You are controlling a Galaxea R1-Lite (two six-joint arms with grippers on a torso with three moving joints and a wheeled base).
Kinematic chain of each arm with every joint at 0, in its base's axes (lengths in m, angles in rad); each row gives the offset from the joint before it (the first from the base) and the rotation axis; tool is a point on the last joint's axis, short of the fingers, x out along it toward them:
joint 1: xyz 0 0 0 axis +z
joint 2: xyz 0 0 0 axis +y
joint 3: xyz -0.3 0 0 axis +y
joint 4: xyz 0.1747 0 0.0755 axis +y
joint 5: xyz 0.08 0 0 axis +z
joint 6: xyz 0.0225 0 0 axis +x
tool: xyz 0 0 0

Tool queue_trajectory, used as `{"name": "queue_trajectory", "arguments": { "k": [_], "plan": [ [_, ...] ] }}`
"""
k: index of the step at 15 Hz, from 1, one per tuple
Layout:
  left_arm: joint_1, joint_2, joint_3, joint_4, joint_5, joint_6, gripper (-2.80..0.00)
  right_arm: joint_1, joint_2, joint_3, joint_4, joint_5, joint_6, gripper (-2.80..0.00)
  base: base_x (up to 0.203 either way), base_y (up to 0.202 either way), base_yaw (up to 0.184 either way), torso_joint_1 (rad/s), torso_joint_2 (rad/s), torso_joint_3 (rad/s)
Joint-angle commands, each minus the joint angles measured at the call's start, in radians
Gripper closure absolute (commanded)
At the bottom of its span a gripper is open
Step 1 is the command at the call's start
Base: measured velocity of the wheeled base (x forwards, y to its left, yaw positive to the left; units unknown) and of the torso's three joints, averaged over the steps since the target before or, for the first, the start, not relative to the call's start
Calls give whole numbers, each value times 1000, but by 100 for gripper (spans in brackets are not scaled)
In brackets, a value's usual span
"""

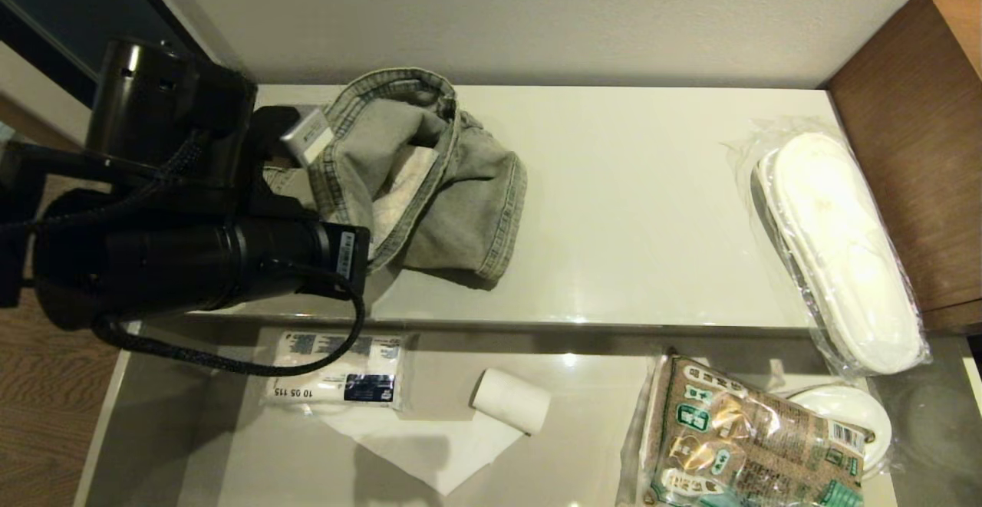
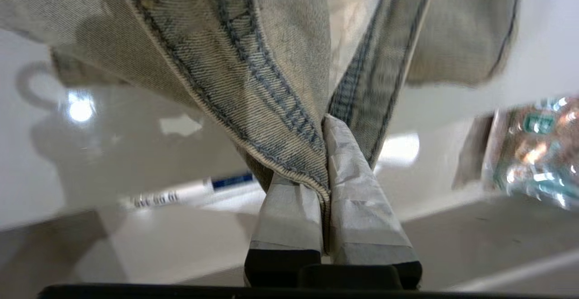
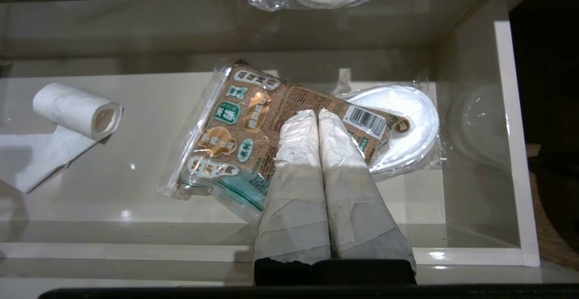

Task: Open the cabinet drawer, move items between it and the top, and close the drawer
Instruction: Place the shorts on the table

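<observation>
Where left gripper (image 2: 326, 172) pinches, denim garment (image 2: 271, 64) cropped

Black cylindrical left arm (image 1: 176, 261), braided cable, white-taped pincer (image 2: 326, 154)

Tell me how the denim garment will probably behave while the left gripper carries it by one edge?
The denim garment is probably floppy: it hangs in loose folds from the left gripper, pinched at one seam. It may drag over the top, where its lower folds lie. It looks unlikely to slip, as the fingers close tightly on the seam.
</observation>
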State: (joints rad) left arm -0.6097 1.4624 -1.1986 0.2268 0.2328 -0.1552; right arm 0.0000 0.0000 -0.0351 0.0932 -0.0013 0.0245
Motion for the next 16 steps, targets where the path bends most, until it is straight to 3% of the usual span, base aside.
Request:
{"name": "queue_trajectory", "arguments": {
  "k": [1, 4, 5, 11, 14, 15, 16],
  "plan": [
    [-8, -20, -16, 40, -1, -9, 0, 0, -2, 0, 0, 0, 0, 0, 0, 0, 0, 0, 0, 0],
    [-9, -30, -17, 55, -16, -12, 0, 0, -2, 0, 0, 0, 0, 0, 0, 0, 0, 0, 0, 0],
    [-19, -27, -11, 54, -22, -12, -280, 0, -2, 0, 0, 0, 0, 0, 0, 0, 0, 0, 0, 0],
    [-22, -25, -18, 40, -15, -30, -280, 0, -2, 0, 0, 0, 0, 0, 0, 0, 0, 0, 0, 0],
    [-22, -150, 29, 73, -16, -25, -280, 0, -2, 0, 0, 0, 0, 0, 0, 0, 0, 0, 0, 0],
    [-22, -221, 44, 116, -16, -24, 0, 0, -2, 0, 0, 0, 0, 0, 0, 0, 0, 0, 0, 0],
    [-22, -288, 48, 186, -15, -23, 0, 0, -2, 0, 0, 0, 0, 0, 0, 0, 0, 0, 0, 0]
  ]
}}
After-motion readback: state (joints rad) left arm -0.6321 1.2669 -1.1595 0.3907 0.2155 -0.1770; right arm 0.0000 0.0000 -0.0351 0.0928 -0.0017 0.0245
